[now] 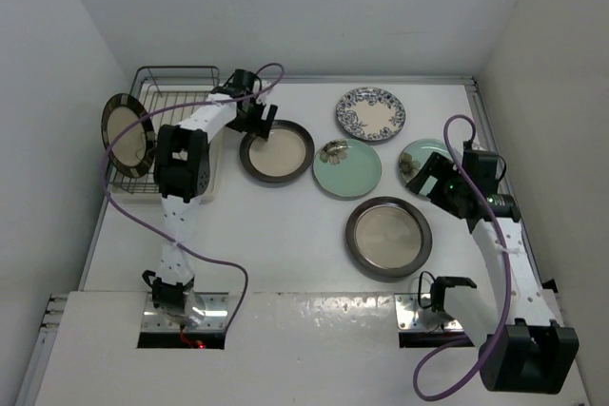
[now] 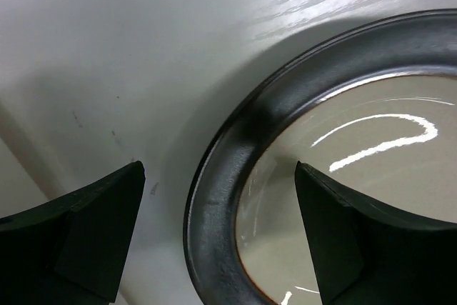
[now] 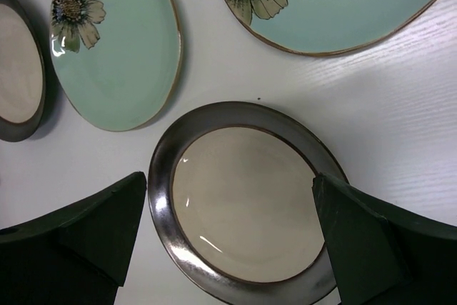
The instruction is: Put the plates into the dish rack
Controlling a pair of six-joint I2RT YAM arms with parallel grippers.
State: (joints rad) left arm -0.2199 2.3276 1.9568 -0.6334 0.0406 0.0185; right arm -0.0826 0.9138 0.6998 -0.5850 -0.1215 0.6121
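The dark grey wire dish rack (image 1: 181, 102) stands at the back left with one dark-rimmed cream plate (image 1: 127, 134) upright in it. My left gripper (image 1: 257, 122) is open, its jaws straddling the left rim of a dark-rimmed cream plate (image 1: 277, 152) lying flat; the rim (image 2: 228, 198) shows between the jaws of the left gripper (image 2: 220, 171) in the left wrist view. My right gripper (image 1: 430, 181) is open and empty above the table. In the right wrist view the right gripper (image 3: 230, 178) frames another dark-rimmed cream plate (image 3: 243, 205), which also shows from above (image 1: 387, 235).
A blue-and-white plate (image 1: 371, 113) lies at the back. A mint-green flower plate (image 1: 347, 166) lies mid-table and a second one (image 1: 415, 157) is partly hidden under my right arm. White walls close in on the left, back and right.
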